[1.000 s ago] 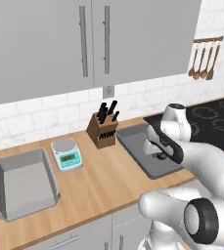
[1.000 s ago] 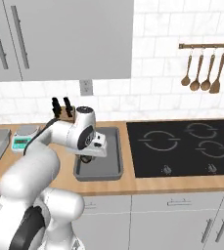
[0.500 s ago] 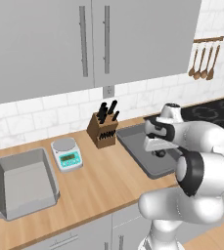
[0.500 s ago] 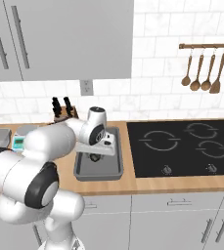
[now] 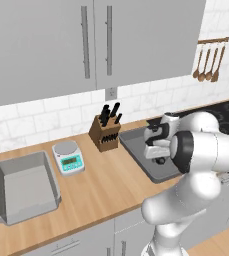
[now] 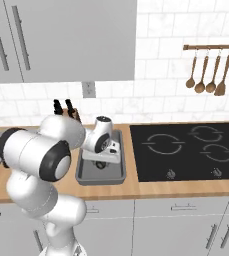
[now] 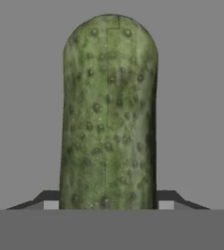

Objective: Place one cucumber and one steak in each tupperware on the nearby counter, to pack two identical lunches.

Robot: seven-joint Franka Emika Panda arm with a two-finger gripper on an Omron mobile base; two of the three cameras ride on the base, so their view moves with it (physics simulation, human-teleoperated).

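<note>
A bumpy green cucumber (image 7: pixel 108 112) stands lengthwise between my fingertips (image 7: pixel 169 197), over a flat grey floor. My gripper (image 5: pixel 160 159) is shut on the cucumber and hangs low inside the right grey tupperware (image 5: pixel 134 144), next to the hob; from the other side the gripper (image 6: pixel 102 164) is in the same tupperware (image 6: pixel 84 175). A second grey tupperware (image 5: pixel 2 175) sits at the left end of the wooden counter (image 5: pixel 106 180). The steak is out of view.
A knife block (image 5: pixel 105 132) and a small white scale (image 5: pixel 68 156) stand between the two boxes. The black hob (image 6: pixel 196 150) lies right of the gripper. Wooden utensils (image 6: pixel 206 70) hang on the wall. Wall cabinets (image 5: pixel 96 45) are overhead.
The arm's elbow has risen, while the hand has stayed low over the right tupperware with the cucumber in it.
</note>
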